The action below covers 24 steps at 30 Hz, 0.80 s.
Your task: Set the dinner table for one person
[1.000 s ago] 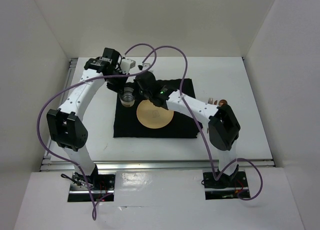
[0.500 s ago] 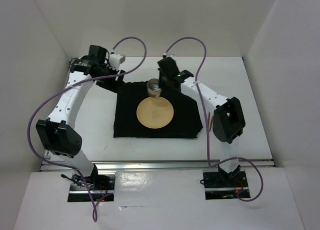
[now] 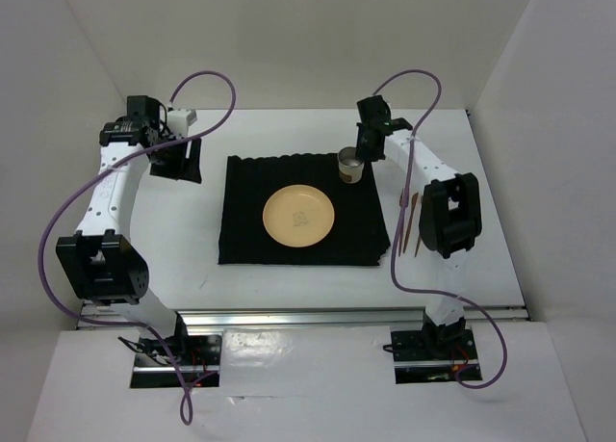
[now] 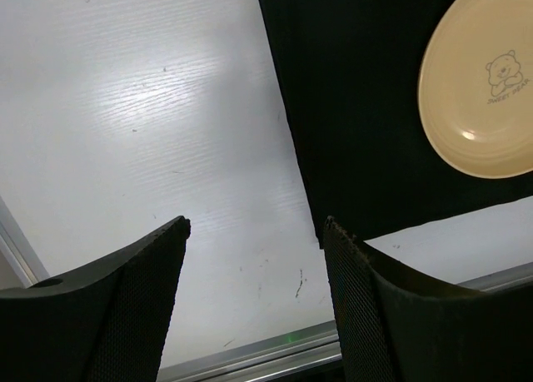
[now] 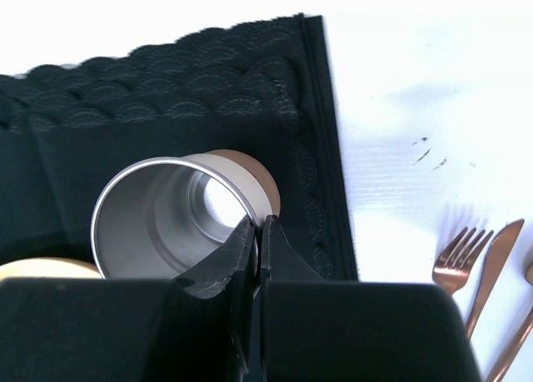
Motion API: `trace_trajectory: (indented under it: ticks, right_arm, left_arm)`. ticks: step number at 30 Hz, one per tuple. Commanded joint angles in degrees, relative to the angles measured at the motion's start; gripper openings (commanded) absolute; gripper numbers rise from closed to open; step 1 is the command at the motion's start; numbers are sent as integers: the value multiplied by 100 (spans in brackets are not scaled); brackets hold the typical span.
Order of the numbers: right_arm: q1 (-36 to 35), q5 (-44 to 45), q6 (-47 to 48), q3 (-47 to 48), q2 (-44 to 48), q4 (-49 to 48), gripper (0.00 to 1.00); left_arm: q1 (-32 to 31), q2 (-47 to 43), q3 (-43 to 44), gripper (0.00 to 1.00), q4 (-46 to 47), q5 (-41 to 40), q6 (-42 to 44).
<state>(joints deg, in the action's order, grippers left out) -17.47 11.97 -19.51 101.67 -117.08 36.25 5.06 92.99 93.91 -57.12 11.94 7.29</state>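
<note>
On the white dinner table (image 3: 491, 221) lies a black ribbed mat (image 3: 248, 225) with a tan plate (image 3: 299, 217) at its middle. My right gripper (image 3: 359, 159) is shut on the rim of a metal cup (image 3: 350, 166) with a tan outside, over the mat's far right corner. The right wrist view shows the fingers (image 5: 258, 224) pinching the rim of the cup (image 5: 166, 211), one inside and one outside. My left gripper (image 3: 179, 159) stands open and holds nothing, left of the mat; its wrist view shows bare table (image 4: 150, 107) between the gripper's (image 4: 254, 224) fingers.
Copper cutlery (image 3: 411, 221) lies on the table just right of the mat; a fork (image 5: 458, 253) and a knife (image 5: 497, 261) show in the right wrist view. Silver rails (image 3: 308, 317) edge the tabletop, and white walls close in three sides.
My right gripper has carried the cup from the mat's left side along its far edge to the right corner. The left gripper has opened and drawn back leftward off the mat.
</note>
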Motion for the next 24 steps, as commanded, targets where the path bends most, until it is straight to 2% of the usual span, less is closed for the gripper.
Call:
trace_trajectory:
  ticks: [1, 7, 14, 15, 16, 17, 18, 21, 24]
  right_arm:
    - [130, -466, 114, 178, -113, -161, 0]
    - [130, -432, 114, 108, -333, -241, 0]
    - [130, -564, 35, -489, -141, -786, 1]
    - [130, -503, 35, -490, -140, -786, 8]
    - [130, -502, 35, -490, -140, -716, 32]
    - [130, -441, 35, -438, -70, -716, 46]
    - [130, -371, 35, -437, -17, -655, 55]
    - [130, -301, 96, -551, 333, -654, 75]
    - [130, -107, 201, -621, 877, -654, 77]
  left_arm:
    - [30, -194, -4, 73, 43, 256, 9]
    - [30, -141, -57, 73, 43, 361, 9]
    - [30, -194, -57, 73, 43, 308, 9]
    - [30, -194, -57, 73, 43, 308, 9]
    - [30, -194, -57, 73, 43, 308, 9]
    - [30, -246, -57, 74, 43, 308, 9]
    - [30, -246, -57, 74, 43, 308, 9]
    - [30, -246, -57, 74, 43, 308, 9]
    - [30, -246, -57, 74, -9, 308, 62]
